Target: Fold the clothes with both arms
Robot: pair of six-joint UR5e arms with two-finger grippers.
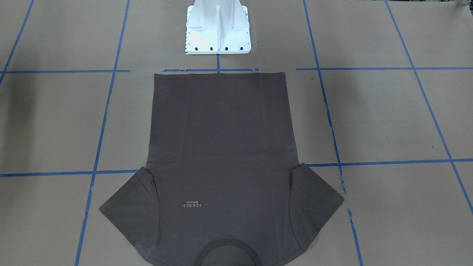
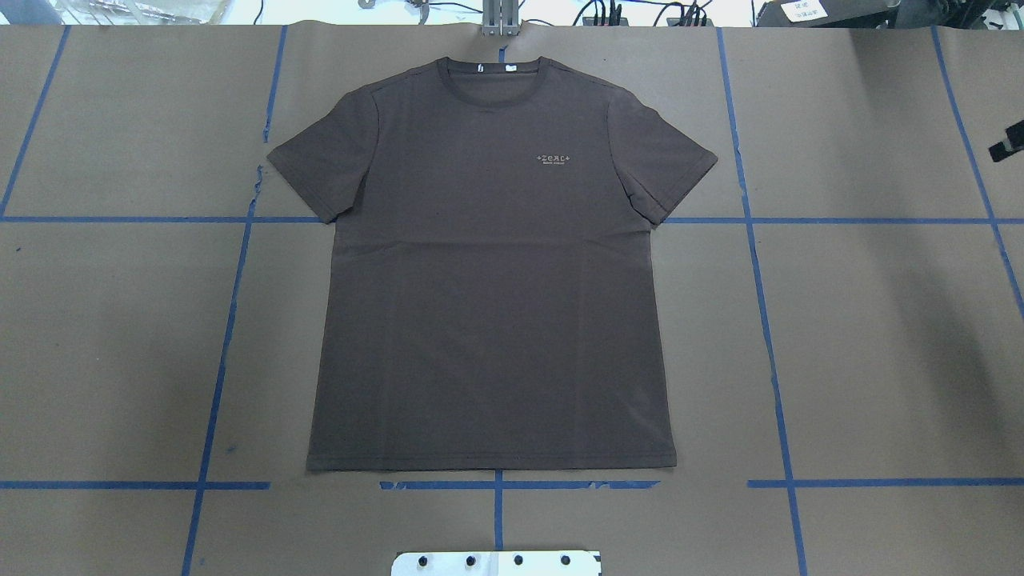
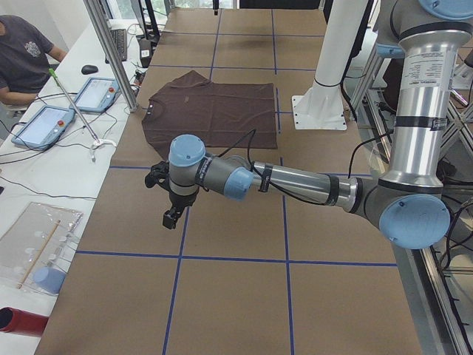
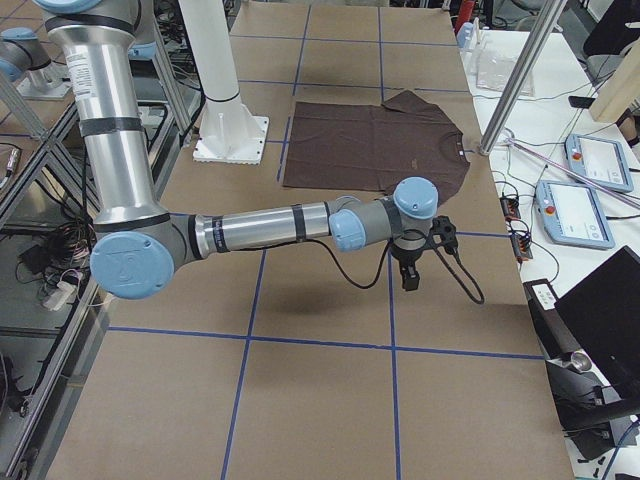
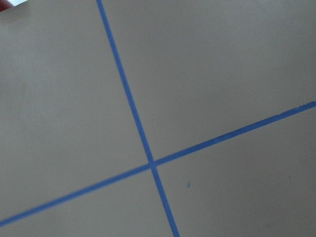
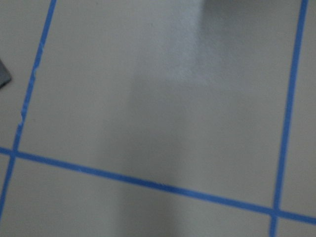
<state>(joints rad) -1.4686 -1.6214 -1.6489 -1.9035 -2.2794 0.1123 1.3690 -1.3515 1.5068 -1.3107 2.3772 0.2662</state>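
T-shirt (image 2: 488, 304) lies flat, face up, centred on the tabletop (image 2: 880, 320), hem toward the white pedestal (image 1: 218, 33), collar away. Looks staged so each arm gets one side. Left arm (image 3: 295, 181) and right arm (image 4: 260, 228) are moving over bare paper, well clear of the cloth. Nothing hangs from either jaws; wide or narrow, can't tell. Fold not started.

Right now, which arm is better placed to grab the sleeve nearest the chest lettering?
Right. On the T-shirt, that sleeve points toward the right arm; the left arm hangs beyond the opposite sleeve.
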